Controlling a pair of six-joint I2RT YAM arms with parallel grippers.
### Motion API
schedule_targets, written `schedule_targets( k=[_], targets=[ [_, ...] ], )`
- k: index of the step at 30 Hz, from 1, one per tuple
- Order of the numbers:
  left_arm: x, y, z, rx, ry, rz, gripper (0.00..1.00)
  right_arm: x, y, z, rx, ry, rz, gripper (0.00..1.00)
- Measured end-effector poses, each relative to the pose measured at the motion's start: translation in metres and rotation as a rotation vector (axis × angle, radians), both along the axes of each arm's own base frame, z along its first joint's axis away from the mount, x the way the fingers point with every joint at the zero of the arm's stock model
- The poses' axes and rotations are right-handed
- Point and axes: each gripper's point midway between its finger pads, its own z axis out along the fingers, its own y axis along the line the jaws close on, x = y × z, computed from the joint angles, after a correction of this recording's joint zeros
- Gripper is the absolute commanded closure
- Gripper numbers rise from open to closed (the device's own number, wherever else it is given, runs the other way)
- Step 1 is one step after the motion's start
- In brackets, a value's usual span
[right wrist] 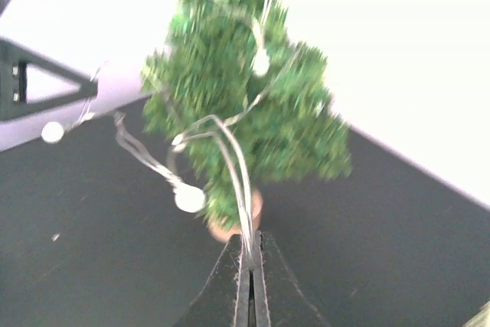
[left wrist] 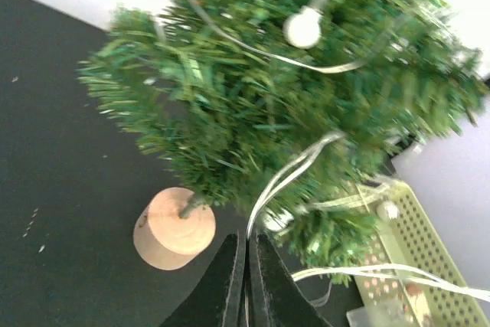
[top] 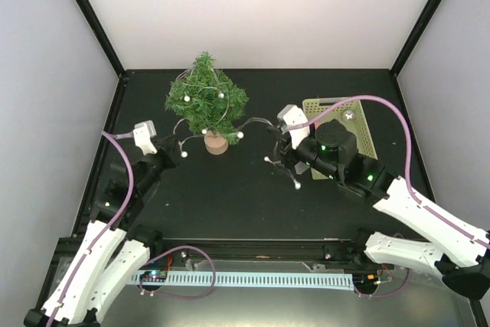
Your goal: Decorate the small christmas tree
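Observation:
The small christmas tree stands upright at the back centre of the black table on its round wooden base. A thin silver light string with white bulbs is looped over its branches and trails off to both sides. My left gripper is left of the base, shut on a strand of the string just in front of the trunk. My right gripper is right of the tree, shut on another strand that runs up into the needles. A loose bulb hangs beside it.
A pale green lattice basket sits behind my right arm; it also shows at the lower right of the left wrist view, basket. Spare bulbs dangle below my right gripper. White walls enclose the table.

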Motion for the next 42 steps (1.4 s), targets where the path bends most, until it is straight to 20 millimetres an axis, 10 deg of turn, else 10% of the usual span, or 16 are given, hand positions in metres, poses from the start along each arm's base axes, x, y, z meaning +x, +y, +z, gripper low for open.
schedule_targets(
  k=[3, 9, 14, 17, 33, 42],
  targets=[
    [0.006, 0.015, -0.004, -0.047, 0.036, 0.071, 0.98, 0.012, 0.0, 0.041, -0.049, -0.145, -0.018, 0.99],
    [0.012, 0.026, -0.008, -0.167, 0.09, 0.135, 0.96, 0.037, 0.016, 0.059, -0.231, -0.323, -0.01, 0.99],
    [0.013, 0.032, -0.01, -0.205, 0.11, 0.167, 0.46, 0.05, 0.034, 0.08, -0.334, -0.433, 0.035, 0.99],
    [0.011, 0.035, -0.015, -0.177, 0.12, 0.18, 0.34, 0.049, 0.043, 0.1, -0.329, -0.486, 0.074, 0.99],
    [-0.014, 0.021, 0.08, 0.25, -0.24, -0.045, 0.25, 0.037, 0.069, 0.117, -0.33, -0.513, 0.233, 0.99],
    [-0.027, -0.008, 0.096, 0.291, -0.394, -0.228, 0.32, 0.038, 0.073, 0.117, -0.348, -0.515, 0.251, 0.99]
  ],
)
